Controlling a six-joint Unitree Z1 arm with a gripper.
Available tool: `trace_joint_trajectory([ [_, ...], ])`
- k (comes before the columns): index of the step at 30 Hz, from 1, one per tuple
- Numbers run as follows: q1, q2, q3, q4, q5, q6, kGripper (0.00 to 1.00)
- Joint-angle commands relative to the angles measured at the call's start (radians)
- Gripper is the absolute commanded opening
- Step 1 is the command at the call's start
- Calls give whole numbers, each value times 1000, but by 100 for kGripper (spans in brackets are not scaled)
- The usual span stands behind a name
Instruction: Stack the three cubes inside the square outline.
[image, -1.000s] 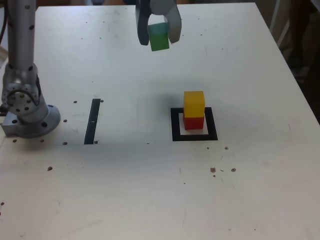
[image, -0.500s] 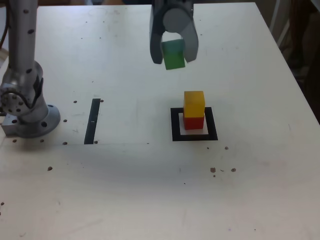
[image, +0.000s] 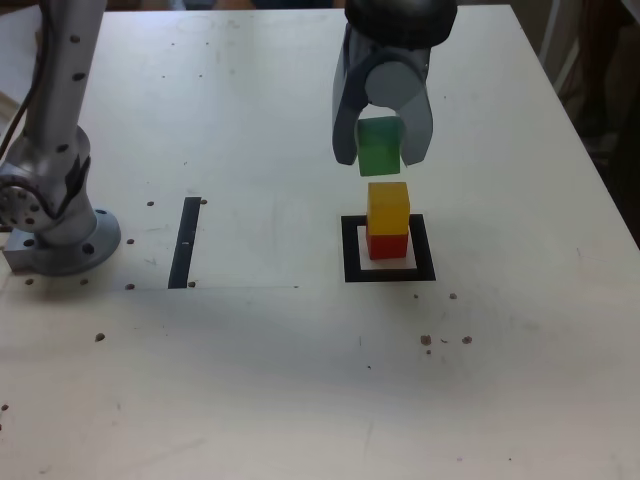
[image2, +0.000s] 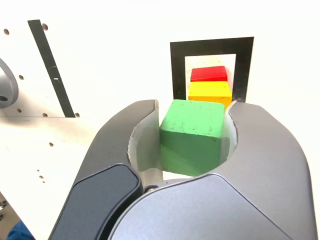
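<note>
Exterior view, tool: the tool (image: 381, 140) is closed on the green cube (image: 379, 146) and holds it above the tabletop (image: 260, 380)
Exterior view, stack: the yellow cube (image: 388, 208) sits on the red cube (image: 387, 246), inside the square outline (image: 424, 248), right of the black strip (image: 185, 243)
Exterior view, step: it seems the last cube is already over the stack; I would align it before lowering
Wrist view, grip: the green cube is between both fingers, and its top looks a little turned against the yellow one
Wrist view, advice: better to level and square the cube, lower it slowly until faces meet, then open gently and rise straight, without pushing the stack
</note>
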Motion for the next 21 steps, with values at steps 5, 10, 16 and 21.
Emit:
trace_joint_trajectory([
  [5, -4, 12, -2, 15, -2, -2, 17],
  [10, -4, 15, 1, 14, -4, -1, 17],
  [16, -6, 26, 9, 11, -9, -1, 17],
  [21, -12, 37, 6, 8, -11, -2, 17],
])
